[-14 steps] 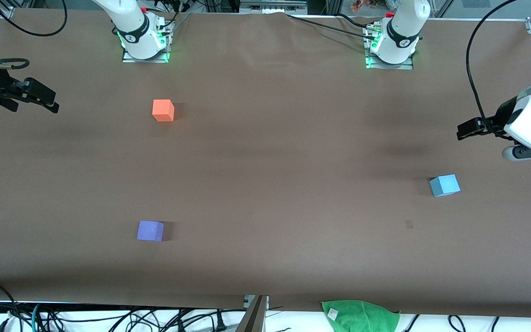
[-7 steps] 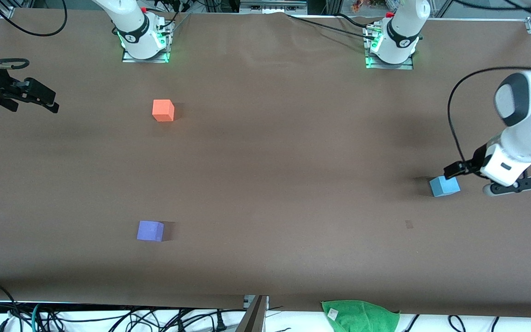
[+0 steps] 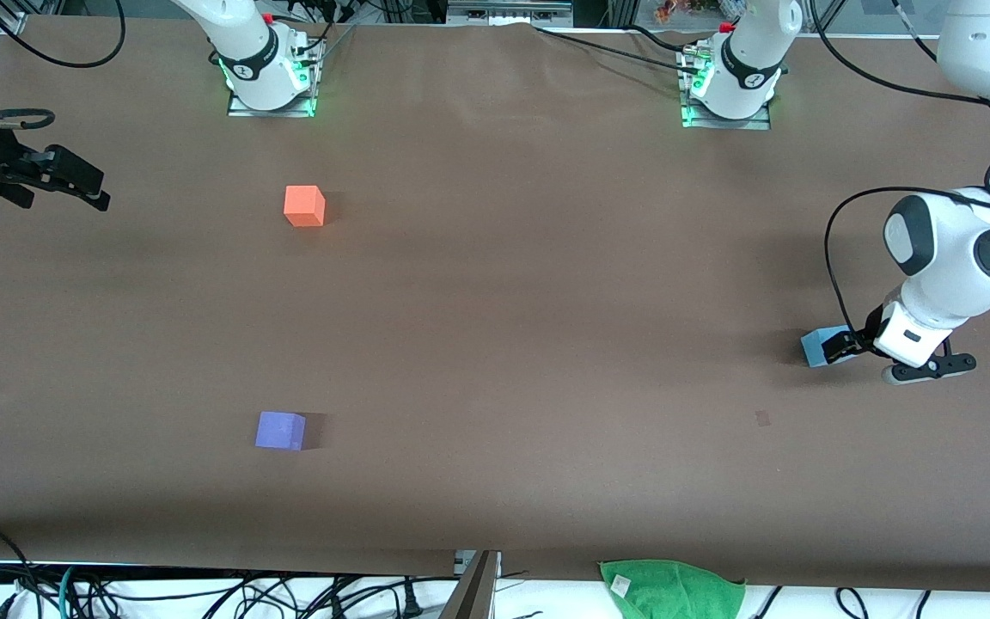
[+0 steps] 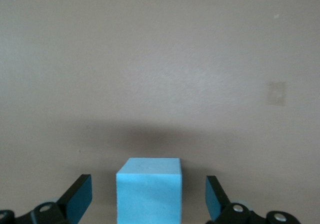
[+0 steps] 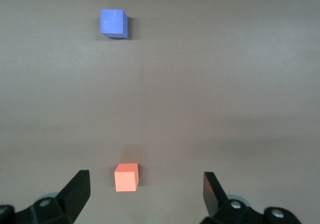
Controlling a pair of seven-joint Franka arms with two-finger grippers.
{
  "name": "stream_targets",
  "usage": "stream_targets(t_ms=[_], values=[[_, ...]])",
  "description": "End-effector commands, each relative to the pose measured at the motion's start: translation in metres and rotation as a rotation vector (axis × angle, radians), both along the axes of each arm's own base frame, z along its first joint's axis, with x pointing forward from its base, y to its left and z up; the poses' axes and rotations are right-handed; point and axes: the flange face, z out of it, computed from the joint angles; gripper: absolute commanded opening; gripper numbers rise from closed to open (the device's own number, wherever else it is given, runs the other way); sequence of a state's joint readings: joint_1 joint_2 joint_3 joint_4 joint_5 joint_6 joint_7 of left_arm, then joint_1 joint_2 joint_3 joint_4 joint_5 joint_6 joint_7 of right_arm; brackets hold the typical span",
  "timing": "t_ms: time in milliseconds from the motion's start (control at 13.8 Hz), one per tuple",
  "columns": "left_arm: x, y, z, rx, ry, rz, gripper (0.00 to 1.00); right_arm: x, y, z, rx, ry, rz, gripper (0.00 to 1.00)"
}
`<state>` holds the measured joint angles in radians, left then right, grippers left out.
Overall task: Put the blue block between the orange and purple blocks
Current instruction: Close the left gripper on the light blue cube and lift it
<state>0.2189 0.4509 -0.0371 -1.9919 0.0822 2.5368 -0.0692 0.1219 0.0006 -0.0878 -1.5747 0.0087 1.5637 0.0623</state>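
The blue block (image 3: 816, 348) sits on the table toward the left arm's end. My left gripper (image 3: 845, 344) is low over it and open. In the left wrist view the blue block (image 4: 148, 189) stands between the two fingers of my left gripper (image 4: 148, 198), with a gap on each side. The orange block (image 3: 304, 206) and the purple block (image 3: 280, 431) lie toward the right arm's end, the purple one nearer the front camera. My right gripper (image 3: 91, 191) waits open and empty at the table's end. Its wrist view shows my right gripper (image 5: 146, 190), the orange block (image 5: 126, 177) and the purple block (image 5: 113, 23).
A green cloth (image 3: 671, 589) lies off the table's near edge. Cables run along that edge and around the arm bases. A small dark mark (image 3: 762, 418) is on the brown table cover (image 3: 504, 301) near the blue block.
My left gripper has come down and moved toward the front camera, from above the table's end to the blue block, which now stands between its fingers. The blocks and the right arm have not moved.
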Motion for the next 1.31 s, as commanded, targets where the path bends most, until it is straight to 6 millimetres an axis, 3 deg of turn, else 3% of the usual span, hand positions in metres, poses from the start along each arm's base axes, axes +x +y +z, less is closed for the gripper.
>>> stream_targets(t_ms=[0,145,218,363,435,580,725,870,1016,1233], values=[[-0.008,-0.003,-0.022,-0.005,0.013,-0.009,1.0,0.0,-0.003,0.006,-0.009,0.0,0.014,1.0],[-0.011,-0.006,-0.03,-0.01,0.022,-0.012,0.98,-0.001,-0.003,0.005,-0.009,0.002,0.016,1.0],[-0.013,-0.007,-0.036,-0.013,0.032,-0.014,0.9,-0.001,-0.003,0.005,-0.009,0.002,0.014,0.99],[-0.018,-0.006,-0.057,-0.02,0.067,-0.018,0.58,-0.001,-0.003,0.005,-0.009,0.003,0.014,1.0],[-0.019,-0.002,-0.06,-0.021,0.073,-0.014,0.47,-0.001,-0.003,0.005,-0.009,0.002,0.014,1.0],[-0.021,0.0,-0.059,-0.023,0.091,-0.009,0.14,-0.001,-0.003,0.005,-0.009,0.002,0.014,1.0],[-0.018,-0.001,-0.047,-0.021,0.081,-0.01,0.14,-0.001,-0.003,0.005,-0.009,0.003,0.014,1.0],[-0.014,-0.012,-0.014,-0.018,0.096,-0.028,0.14,-0.001,-0.003,0.005,-0.009,0.003,0.014,1.0],[-0.015,-0.05,0.026,-0.033,0.129,-0.068,0.05,-0.001,-0.003,0.005,-0.009,0.002,0.014,1.0],[-0.011,-0.123,0.061,-0.059,0.178,-0.1,0.04,0.0,-0.003,0.006,-0.009,0.0,0.014,1.0]])
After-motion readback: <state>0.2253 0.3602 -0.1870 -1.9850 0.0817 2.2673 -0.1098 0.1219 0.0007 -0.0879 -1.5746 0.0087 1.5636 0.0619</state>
